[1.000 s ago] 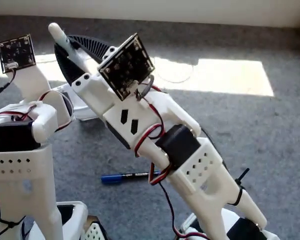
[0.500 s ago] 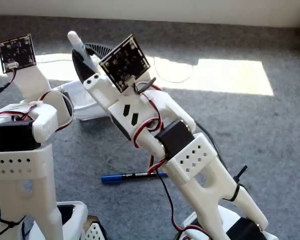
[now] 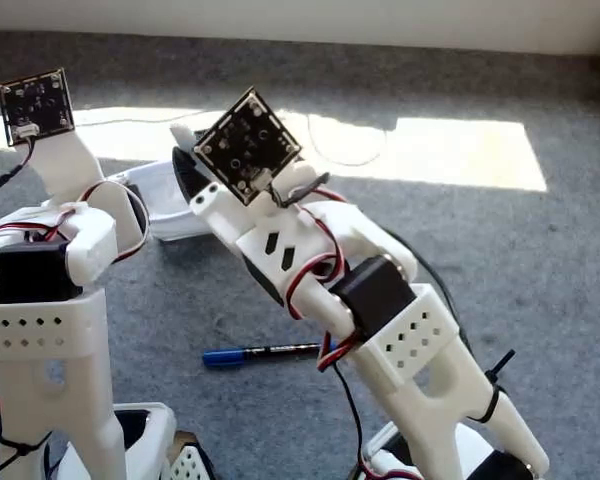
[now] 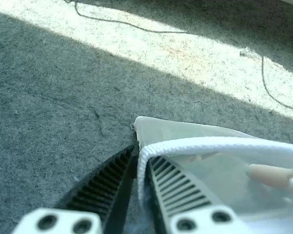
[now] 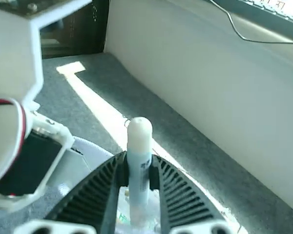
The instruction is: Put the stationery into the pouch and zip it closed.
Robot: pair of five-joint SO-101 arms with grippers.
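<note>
A white translucent pouch (image 3: 168, 205) hangs over the grey carpet between the two arms. My left gripper (image 4: 136, 153) is shut on the pouch's (image 4: 210, 156) corner at its white zipper edge; a beige item (image 4: 271, 175) lies inside. My right gripper (image 5: 138, 161) is shut on a white stick-shaped tube (image 5: 138, 146), held upright just above the pouch (image 5: 90, 153). From above, the tube (image 3: 185, 136) pokes out beyond the right gripper (image 3: 187, 168), over the pouch. A blue pen (image 3: 260, 353) lies on the carpet nearer the arm bases.
The left arm (image 3: 50, 260) stands at the left of the high view, the right arm (image 3: 380, 310) slants across the middle. A thin cable (image 3: 350, 150) runs over a sunlit strip of carpet behind the pouch. A pale wall (image 5: 210, 87) borders the far side.
My right gripper has carried the tube rightward and down, from high above the far left of the pouch to just over it. The left arm has stayed still.
</note>
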